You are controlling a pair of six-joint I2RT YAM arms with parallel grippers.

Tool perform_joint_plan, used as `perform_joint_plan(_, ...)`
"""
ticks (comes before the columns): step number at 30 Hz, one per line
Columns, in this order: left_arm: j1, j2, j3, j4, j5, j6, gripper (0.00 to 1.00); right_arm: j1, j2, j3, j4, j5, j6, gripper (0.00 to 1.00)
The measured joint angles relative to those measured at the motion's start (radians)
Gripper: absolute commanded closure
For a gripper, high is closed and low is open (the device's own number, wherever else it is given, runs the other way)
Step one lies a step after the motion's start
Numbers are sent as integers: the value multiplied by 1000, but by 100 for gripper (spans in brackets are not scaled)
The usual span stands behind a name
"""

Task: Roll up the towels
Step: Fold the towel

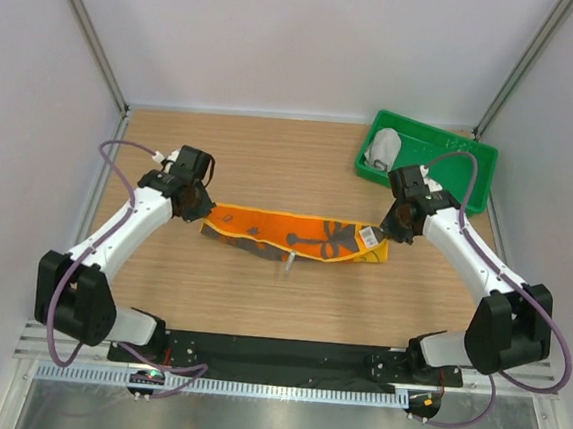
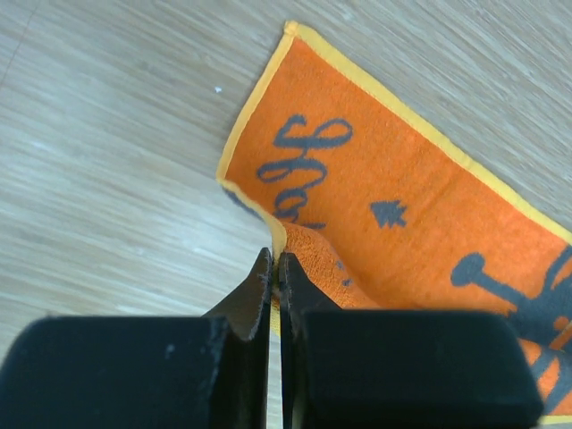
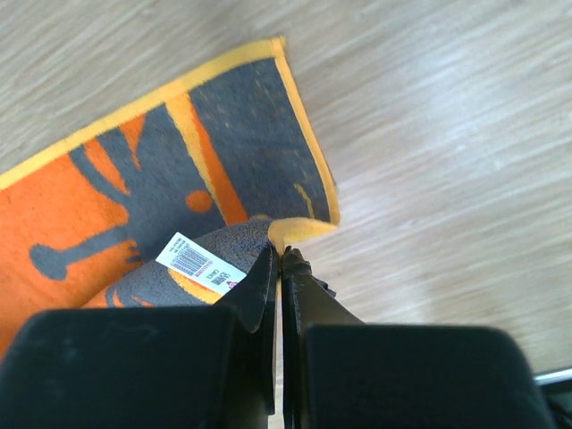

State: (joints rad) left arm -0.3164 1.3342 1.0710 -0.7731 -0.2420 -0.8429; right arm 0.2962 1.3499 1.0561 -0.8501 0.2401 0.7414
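Left jaws and right jaws are clamped on opposite ends of the orange towel; it should be kept taut and moved evenly so edges are aligned.

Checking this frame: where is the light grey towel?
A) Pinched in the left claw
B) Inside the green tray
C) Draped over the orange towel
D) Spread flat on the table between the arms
B: the grey towel lies inside the green tray at the table's far right, while the left claw and the right claw are each shut on an end of the orange towel.
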Motion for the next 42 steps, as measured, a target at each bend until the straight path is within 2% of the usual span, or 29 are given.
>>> perform_joint_plan(8, 33, 201, 133, 14, 3, 38, 100, -32, 122, 53, 27, -32, -39, 99)
perform_joint_plan(19, 64, 327, 192, 16, 11, 63, 100, -92, 230, 109, 39, -87, -71, 98)
perform_joint_plan(22, 80, 368, 220, 13, 16, 69, 100, -106, 265, 121, 43, -105, -82, 90)
perform_joint_plan(23, 88, 387, 238, 9, 20, 71, 100, -113, 281, 129, 41, -111, -85, 83)
perform_joint_plan(26, 118, 480, 318, -9, 38, 84, 99, -137, 351, 168, 40, -137, -94, 76)
perform_joint_plan(27, 130, 521, 358, -21, 50, 90, 92, -147, 379, 187, 39, -148, -95, 65)
perform_joint_plan(28, 140, 562, 393, -30, 61, 96, 84, -157, 404, 208, 34, -159, -93, 59)
perform_joint_plan(29, 153, 611, 439, -40, 79, 105, 73, -170, 435, 235, 30, -166, -96, 58)
perform_joint_plan(30, 164, 661, 485, -50, 99, 116, 58, -184, 466, 265, 29, -174, -101, 52)
perform_joint_plan(32, 184, 755, 570, -76, 137, 130, 46, -203, 509, 317, 16, -180, -103, 48)
perform_joint_plan(33, 192, 788, 601, -86, 150, 131, 36, -211, 526, 345, 12, -181, -104, 47)
perform_joint_plan(34, 196, 811, 619, -93, 163, 137, 31, -219, 537, 370, 8, -181, -105, 43)
perform_joint_plan(36, 202, 817, 624, -114, 172, 140, 23, -228, 542, 408, -2, -178, -105, 40)
perform_joint_plan(42, 201, 712, 611, -134, 155, 140, 21, -225, 432, 388, 17, -169, -122, 34)
